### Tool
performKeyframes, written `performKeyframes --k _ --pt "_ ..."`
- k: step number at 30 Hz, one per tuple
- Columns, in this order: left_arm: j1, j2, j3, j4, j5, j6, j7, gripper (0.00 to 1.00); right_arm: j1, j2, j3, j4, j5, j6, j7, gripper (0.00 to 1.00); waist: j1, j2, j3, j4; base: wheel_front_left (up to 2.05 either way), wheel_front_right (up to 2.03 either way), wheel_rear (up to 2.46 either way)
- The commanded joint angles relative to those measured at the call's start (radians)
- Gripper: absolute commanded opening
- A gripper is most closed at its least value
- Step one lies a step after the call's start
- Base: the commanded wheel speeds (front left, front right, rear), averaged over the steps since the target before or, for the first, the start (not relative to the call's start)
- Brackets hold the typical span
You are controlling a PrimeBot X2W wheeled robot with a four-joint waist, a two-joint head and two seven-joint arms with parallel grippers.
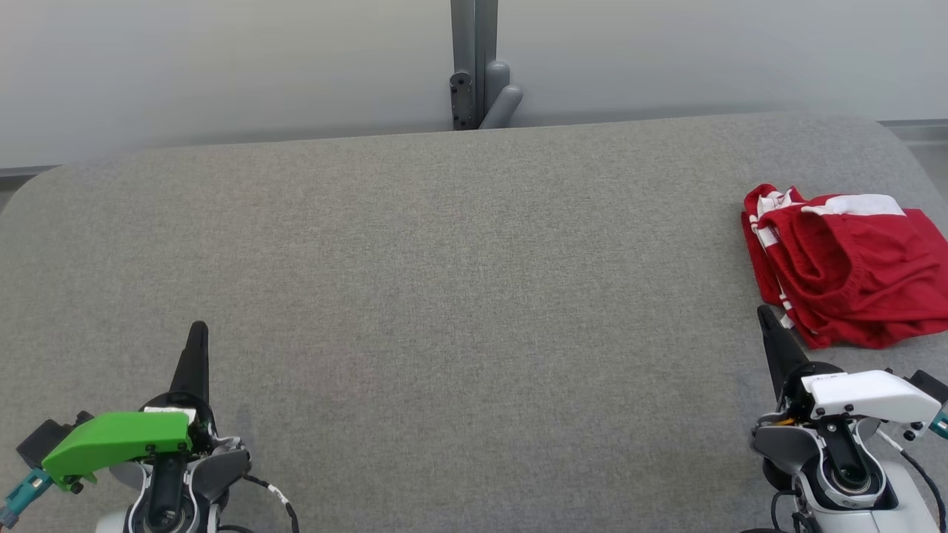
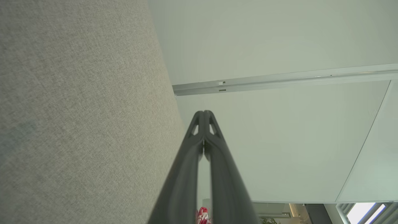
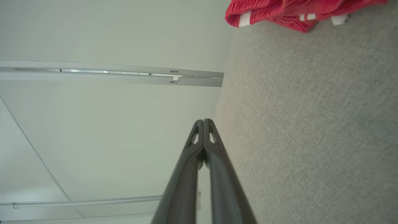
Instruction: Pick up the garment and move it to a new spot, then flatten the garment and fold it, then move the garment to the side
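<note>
Loads of room here: the grey table (image 1: 444, 296) is bare fabric from the left gripper (image 1: 198, 327) right across to the right gripper (image 1: 763, 312). The one lump on it is the red garment (image 1: 844, 266), folded at the right edge just past the right gripper's tip (near, not touching). A grey post (image 1: 474, 66) stands behind the table's far edge, against the wall.

Folded red-and-white garment (image 1: 844, 266), far right
</note>
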Motion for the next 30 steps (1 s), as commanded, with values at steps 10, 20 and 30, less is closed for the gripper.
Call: performKeyframes --k 10,20,30 --pt "-0.022 0.006 0.014 -0.021 -0.083 0.003 0.023 0.0 -0.018 -0.008 -0.016 -0.013 0.095 0.0 0.026 0.0 0.0 0.0 0.003 0.0 0.0 0.0 0.0" --pt "-0.023 0.006 0.019 -0.028 -0.118 0.005 0.034 0.0 -0.016 -0.01 -0.02 -0.016 0.137 0.0 0.036 0.0 0.0 0.0 0.005 0.0 0.0 0.0 0.0" --pt "-0.023 0.006 0.018 -0.028 -0.118 0.005 0.034 0.0 -0.016 -0.011 -0.018 -0.016 0.139 0.0 0.034 0.0 0.0 0.0 0.005 0.0 0.0 0.0 0.0"
